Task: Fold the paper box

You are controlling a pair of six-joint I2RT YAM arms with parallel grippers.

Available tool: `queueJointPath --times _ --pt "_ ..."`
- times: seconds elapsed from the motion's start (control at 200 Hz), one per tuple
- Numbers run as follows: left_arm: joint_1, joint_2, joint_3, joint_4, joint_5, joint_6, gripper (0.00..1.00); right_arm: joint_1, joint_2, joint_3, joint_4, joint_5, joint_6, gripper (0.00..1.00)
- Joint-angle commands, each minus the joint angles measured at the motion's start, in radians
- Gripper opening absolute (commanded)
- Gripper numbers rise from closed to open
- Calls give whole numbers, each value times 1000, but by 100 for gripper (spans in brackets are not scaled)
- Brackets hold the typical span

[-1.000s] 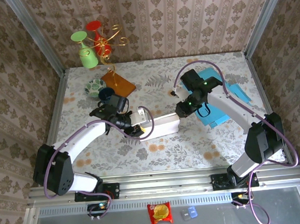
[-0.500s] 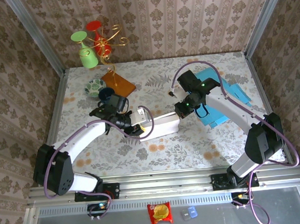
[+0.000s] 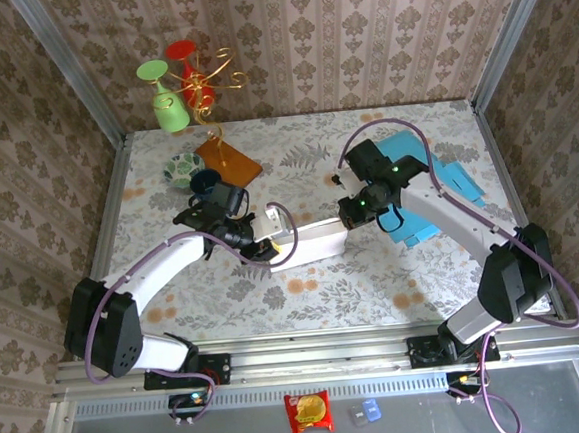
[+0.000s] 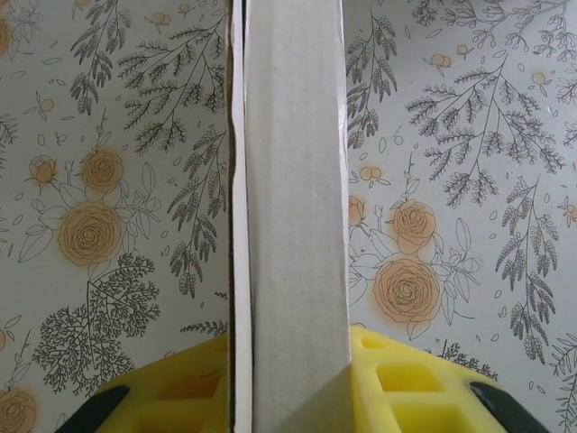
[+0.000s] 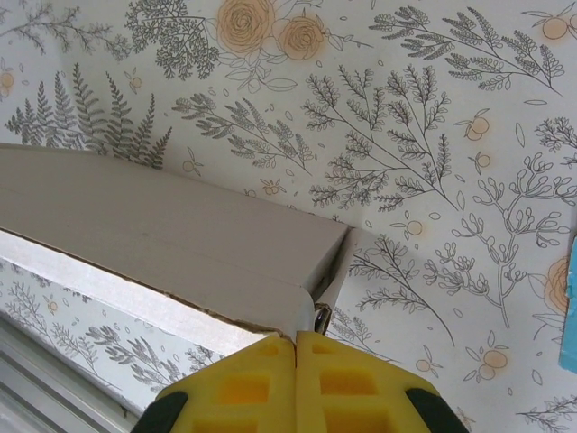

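So the left gripper (image 4: 290,383) is clamped on the paper box (image 3: 308,243), right gripper (image 5: 296,350) pinched shut at its corner — any uneven pull could rip it.

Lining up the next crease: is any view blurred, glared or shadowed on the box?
Top external: evenly lit, sharp, no glare on the paper box. Left wrist: box panel crisp, left fingers soft near the lens. Right wrist: box edge and tablecloth sharp, right fingers slightly soft.
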Motion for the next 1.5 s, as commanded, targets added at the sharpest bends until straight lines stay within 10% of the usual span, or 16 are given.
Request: queueJointPath --times 0.0,0.885,1.495 --pt "8 16 4 2 -31 -44 21 5 -42 -47 -13 39 35 0" --pt "44 38 8 28 -20 -124 25 57 -195 -280 170 214 88 0" --pt "33 -80 -68 121 -20 -296 51 152 -200 -296 233 309 184 0"
